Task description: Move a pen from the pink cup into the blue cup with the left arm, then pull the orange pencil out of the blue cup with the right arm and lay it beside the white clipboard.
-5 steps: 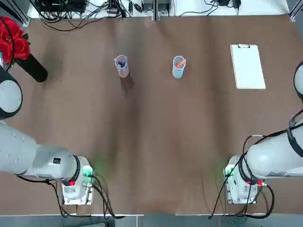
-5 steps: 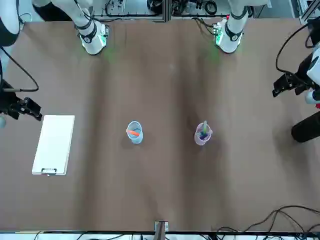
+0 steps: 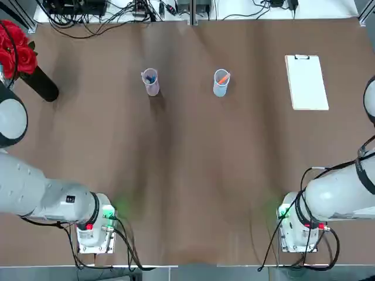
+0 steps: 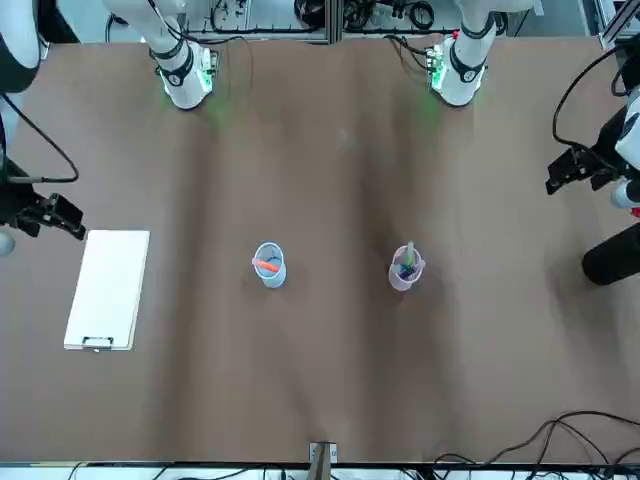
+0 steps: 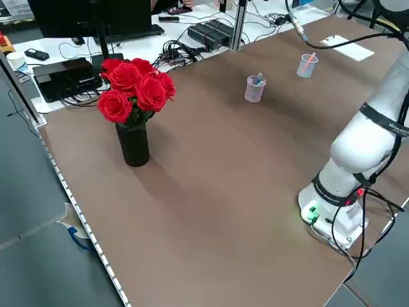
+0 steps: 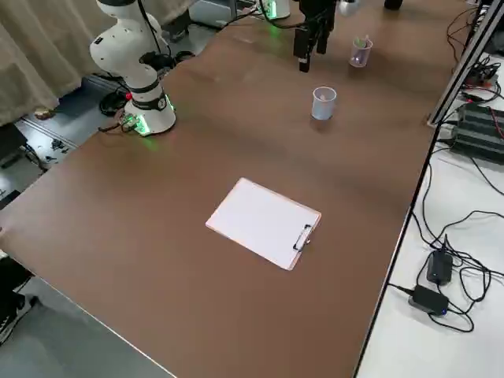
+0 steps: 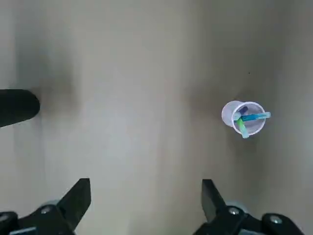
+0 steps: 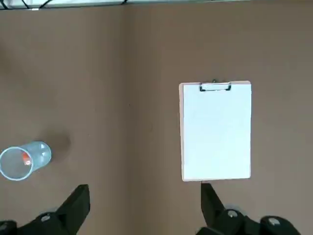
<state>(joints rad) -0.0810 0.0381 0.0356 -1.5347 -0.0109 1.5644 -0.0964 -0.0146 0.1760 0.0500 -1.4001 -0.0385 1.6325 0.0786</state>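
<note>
Top view has the brown tabletop (image 3: 193, 175) spread out widest of all, with the robot's white arms reaching over its two sides; the left end effector (image 7: 146, 205) hovers above the left part of it, fingers wide apart and nothing between them, and the right end effector (image 8: 146, 208) hangs over the right part, just as wide and just as empty

Next in size comes the black vase (image 5: 133, 144) of red roses (image 5: 136, 88), over on the left arm's side, then the white clipboard (image 3: 306, 82), lying flat toward the right

Smaller are the two cups, well apart: the pink cup (image 3: 150, 82) on the left, upright with a few pens (image 7: 252, 117) leaning in it, and the blue cup (image 3: 221, 83) between it and the clipboard, upright, the orange pencil (image 3: 224, 78) tilted inside
</note>
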